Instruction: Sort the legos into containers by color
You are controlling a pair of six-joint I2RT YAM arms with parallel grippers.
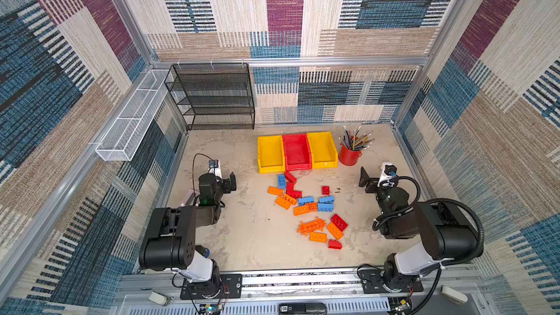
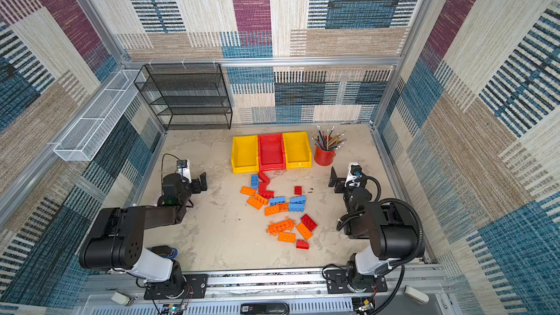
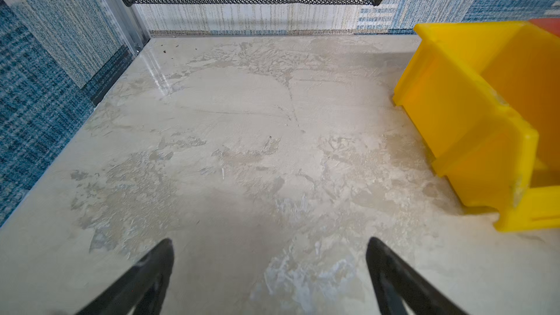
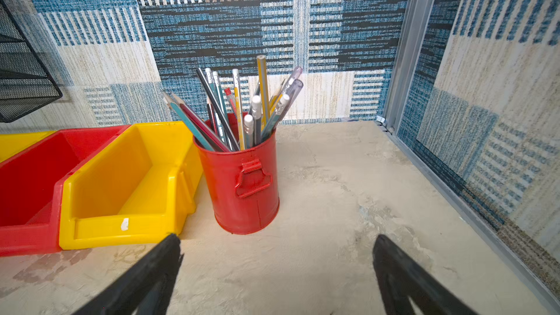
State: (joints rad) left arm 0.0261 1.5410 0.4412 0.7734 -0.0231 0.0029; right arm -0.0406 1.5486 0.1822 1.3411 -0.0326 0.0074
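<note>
Plainly, found the legos (image 1: 301, 210) loose on the counter (image 1: 257, 237), all lying outside the three containers (image 1: 297, 146) and spread in front of that row. Saw a red brick (image 1: 290, 177) just before the red bin (image 2: 271, 151), perhaps touching its front lip, though too small to tell. Noted the toothed orange plate (image 1: 311, 225) nearer the arms, beside more orange and red bricks. Found the left tool (image 3: 269, 240) spread wide, gripping nothing, hovering over bare counter near the left yellow bin (image 3: 454, 122). Found the right tool (image 4: 277, 236) likewise wide apart and empty, facing the pencil cup (image 4: 245, 183) just beside the right yellow bin (image 4: 127, 177).
</note>
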